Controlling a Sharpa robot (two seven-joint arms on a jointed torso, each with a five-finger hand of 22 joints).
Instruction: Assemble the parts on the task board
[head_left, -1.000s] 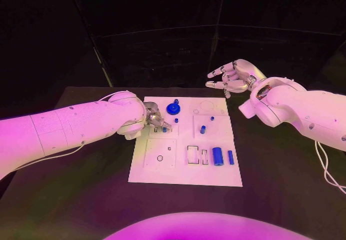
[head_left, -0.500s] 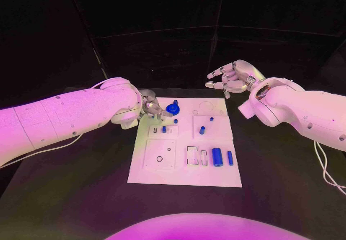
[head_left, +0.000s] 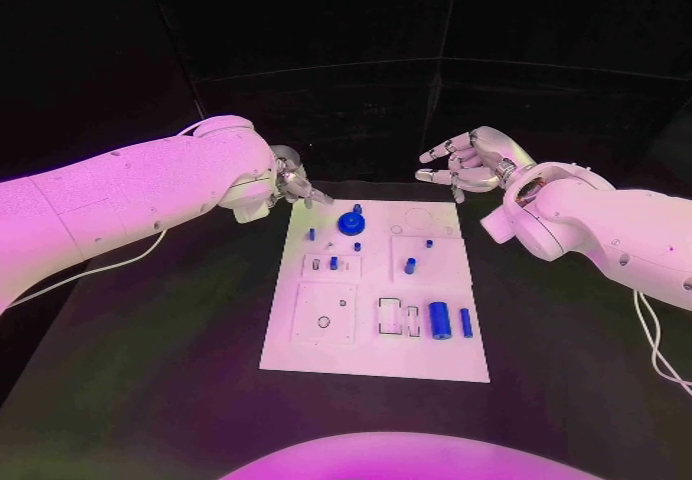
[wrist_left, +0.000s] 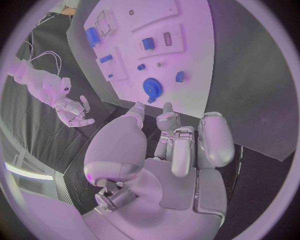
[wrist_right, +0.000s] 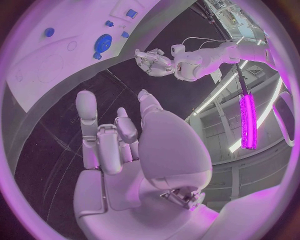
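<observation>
- Left hand (head_left: 293, 183): over the board's far-left corner, raised off it, fingers curled inward with nothing seen between them; part open, empty. Judged: positioned near the gear for the next pick.
- Right hand (head_left: 469, 160): held up past the board's far-right corner, fingers spread, holding nothing. Judged: parked clear so the board stays visible.
- Gear (head_left: 351, 222): blue, seated on the far part of the board, just beside the left hand but apart from it.
- Peg (head_left: 410, 266): small, blue, mid-board, in its square plate.
- Cylinder (head_left: 438, 320): larger, lying near-right, a slimmer bar (head_left: 466, 322) beside it.
- Board (head_left: 375, 355): white, flat on the table (head_left: 159, 330), centred between both arms.
</observation>
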